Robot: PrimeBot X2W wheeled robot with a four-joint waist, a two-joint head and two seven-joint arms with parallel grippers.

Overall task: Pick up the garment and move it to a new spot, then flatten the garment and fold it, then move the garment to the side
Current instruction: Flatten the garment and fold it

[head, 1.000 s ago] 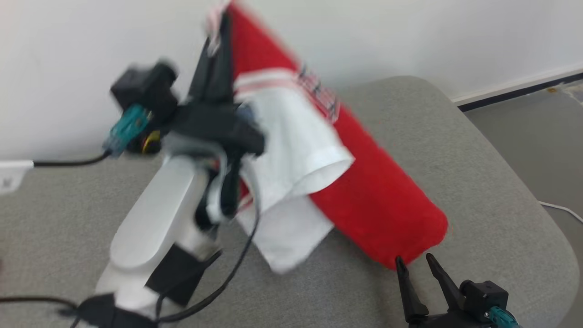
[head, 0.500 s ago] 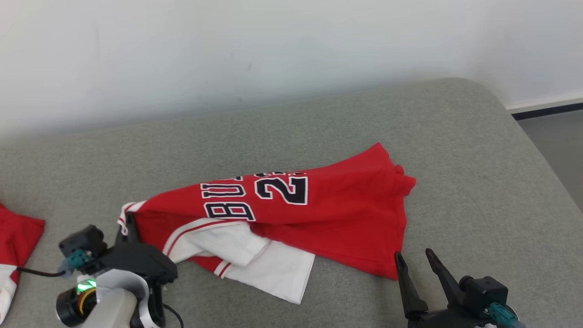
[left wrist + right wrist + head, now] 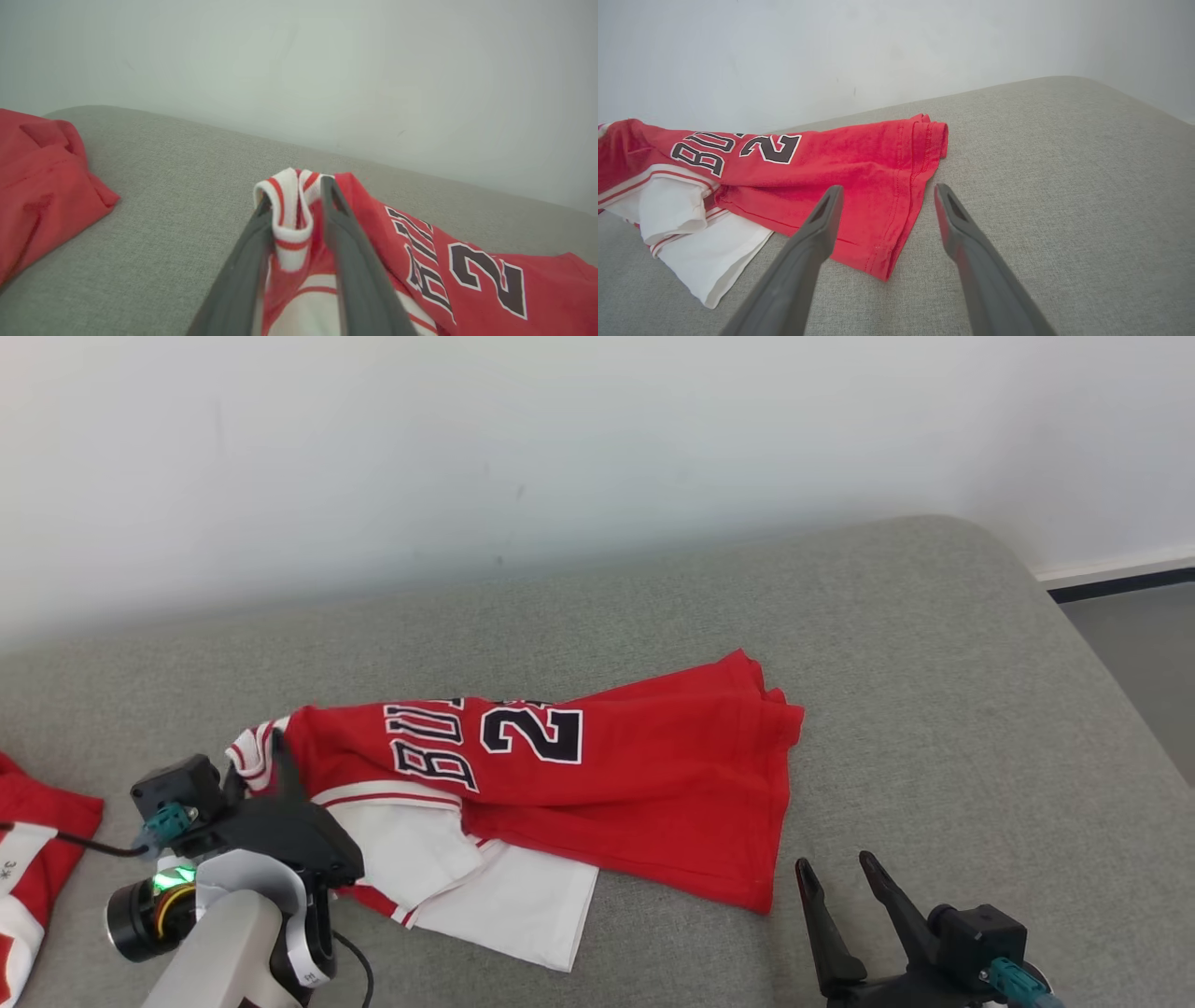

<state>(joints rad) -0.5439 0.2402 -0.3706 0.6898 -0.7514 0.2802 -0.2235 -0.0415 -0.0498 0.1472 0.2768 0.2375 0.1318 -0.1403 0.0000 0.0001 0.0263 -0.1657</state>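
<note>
The red jersey (image 3: 635, 784) is lying lengthwise left-to-right, hem pointing right; the left pincer (image 3: 295, 191) is gripping its striped trim, the right pincer (image 3: 888, 188) gaping empty.

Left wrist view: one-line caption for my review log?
Left gripper grips the red jersey by its striped trim on the grey cushion; another red garment lies left.

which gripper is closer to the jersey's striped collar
Left. The left gripper has the collar between its fingers. The right gripper is open at the opposite end of the jersey, beside its hem, far from the collar.
</note>
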